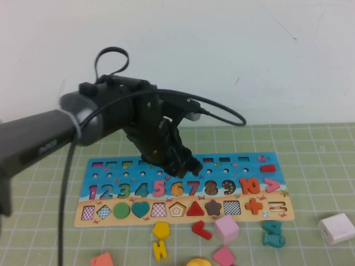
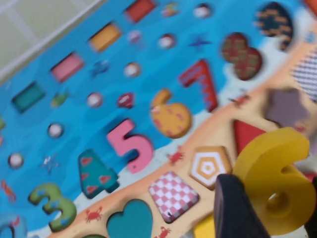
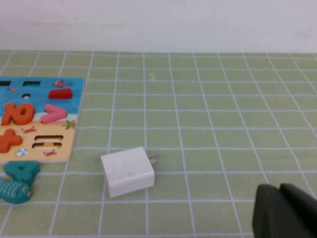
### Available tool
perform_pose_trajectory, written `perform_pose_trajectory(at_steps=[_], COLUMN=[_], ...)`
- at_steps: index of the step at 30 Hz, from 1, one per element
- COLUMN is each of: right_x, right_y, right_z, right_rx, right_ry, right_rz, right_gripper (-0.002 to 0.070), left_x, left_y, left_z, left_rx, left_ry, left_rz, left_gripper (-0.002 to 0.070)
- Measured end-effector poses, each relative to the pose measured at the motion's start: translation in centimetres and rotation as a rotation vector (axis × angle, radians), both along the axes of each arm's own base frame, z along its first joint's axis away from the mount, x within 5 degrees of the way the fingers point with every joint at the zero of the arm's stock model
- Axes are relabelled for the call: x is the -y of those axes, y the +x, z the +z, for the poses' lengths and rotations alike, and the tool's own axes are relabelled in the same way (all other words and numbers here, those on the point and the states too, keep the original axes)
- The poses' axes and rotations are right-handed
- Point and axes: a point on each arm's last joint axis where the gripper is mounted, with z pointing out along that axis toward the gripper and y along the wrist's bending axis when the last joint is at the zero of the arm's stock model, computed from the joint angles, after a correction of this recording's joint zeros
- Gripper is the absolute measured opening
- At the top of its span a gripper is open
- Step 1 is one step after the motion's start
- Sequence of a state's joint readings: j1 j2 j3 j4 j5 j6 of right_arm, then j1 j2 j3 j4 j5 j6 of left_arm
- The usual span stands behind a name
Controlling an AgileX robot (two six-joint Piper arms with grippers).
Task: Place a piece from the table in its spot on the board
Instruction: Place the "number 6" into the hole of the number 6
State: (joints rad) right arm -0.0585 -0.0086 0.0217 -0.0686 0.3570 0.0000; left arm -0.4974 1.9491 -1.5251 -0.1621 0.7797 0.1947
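My left gripper (image 1: 178, 159) hovers over the middle of the board (image 1: 233, 167), above the numerals 6 and 7. In the left wrist view the gripper (image 2: 275, 210) is shut on the bright-yellow numeral 6, the piece (image 2: 277, 176), and holds it clear above the tan strip near the pentagon recess. The board's 6 recess (image 2: 171, 116) shows an orange print between the pink 5 and the red 7. In the high view the fingers hide the piece. My right gripper (image 3: 283, 210) is shut and empty, high over the green grid table (image 3: 208, 109).
On the table in front of the board lie a yellow pentagon (image 1: 161, 229), a yellow H-like piece (image 1: 160, 250), a red piece (image 1: 201, 229), a pink cube (image 1: 226, 228) and teal pieces (image 1: 273, 234). A white charger block (image 1: 336, 228) sits at the right.
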Motion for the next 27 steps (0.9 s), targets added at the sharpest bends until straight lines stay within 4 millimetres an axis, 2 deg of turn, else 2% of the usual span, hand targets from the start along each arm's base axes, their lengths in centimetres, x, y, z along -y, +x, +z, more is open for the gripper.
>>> perform_pose_trajectory(at_steps=[11,19,22,27], right_x=[0.0,0.0,0.0,0.0], right_y=[0.0,0.0,0.0,0.0], right_z=[0.0,0.0,0.0,0.0], right_rx=[0.0,0.0,0.0,0.0], right_ry=[0.0,0.0,0.0,0.0], right_rz=[0.0,0.0,0.0,0.0], right_gripper=[-0.0001,-0.0001,-0.0001,-0.0001], left_x=[2.0,2.4,2.4,2.5], left_y=[4.2,4.8,5.0,5.3], left_z=[-4.9,-9.3,-10.0,-10.0], left_rx=[-0.14,-0.229,-0.235,-0.2], left_ry=[0.027,0.053,0.046,0.03], left_rz=[0.195,0.27,0.304,0.312], left_gripper=[0.026,0.026,0.026,0.026])
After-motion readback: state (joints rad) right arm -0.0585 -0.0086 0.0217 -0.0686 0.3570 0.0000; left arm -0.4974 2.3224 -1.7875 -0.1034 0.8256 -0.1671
